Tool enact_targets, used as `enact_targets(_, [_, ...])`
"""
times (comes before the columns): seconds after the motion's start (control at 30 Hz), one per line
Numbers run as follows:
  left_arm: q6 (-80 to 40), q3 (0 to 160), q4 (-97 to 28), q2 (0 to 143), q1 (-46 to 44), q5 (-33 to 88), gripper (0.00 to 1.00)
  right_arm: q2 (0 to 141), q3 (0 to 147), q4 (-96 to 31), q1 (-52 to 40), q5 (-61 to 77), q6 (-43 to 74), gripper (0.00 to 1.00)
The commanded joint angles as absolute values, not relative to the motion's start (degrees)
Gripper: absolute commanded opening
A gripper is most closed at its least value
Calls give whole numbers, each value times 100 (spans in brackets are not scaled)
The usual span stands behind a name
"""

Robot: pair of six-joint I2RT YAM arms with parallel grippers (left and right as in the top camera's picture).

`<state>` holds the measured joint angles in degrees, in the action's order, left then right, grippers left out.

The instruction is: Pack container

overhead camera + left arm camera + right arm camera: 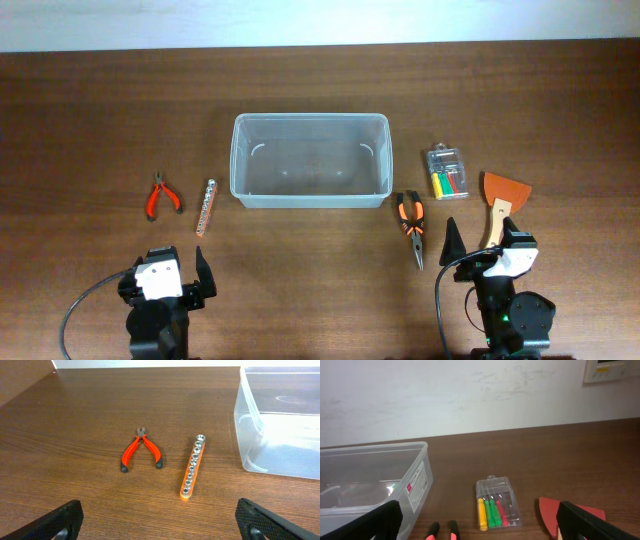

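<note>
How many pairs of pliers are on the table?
2. The small red pliers lie left of the container, beside the socket rail; the long-nosed pliers lie near its front right corner. None appear hidden.

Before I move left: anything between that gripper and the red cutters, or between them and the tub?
Nothing lies between the left gripper and the red cutters. The orange socket rail lies between them and the container.
</note>
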<state>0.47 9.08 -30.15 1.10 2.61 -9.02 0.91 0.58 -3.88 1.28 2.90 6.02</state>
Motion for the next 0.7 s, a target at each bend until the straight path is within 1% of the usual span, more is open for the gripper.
enact_targets(0.0, [156,832,-2976,34,290,-882,99,40,32,-425,75,279,604,98])
enact_targets(0.17, [156,832,-2976,34,290,-882,99,40,32,-425,75,279,604,99])
enact_targets(0.37, [158,832,-2976,34,290,-882,99,40,32,-434,75,-95,602,98])
enact_targets(0.67, [156,832,-2976,34,290,-882,99,51,40,-204,75,86,604,99])
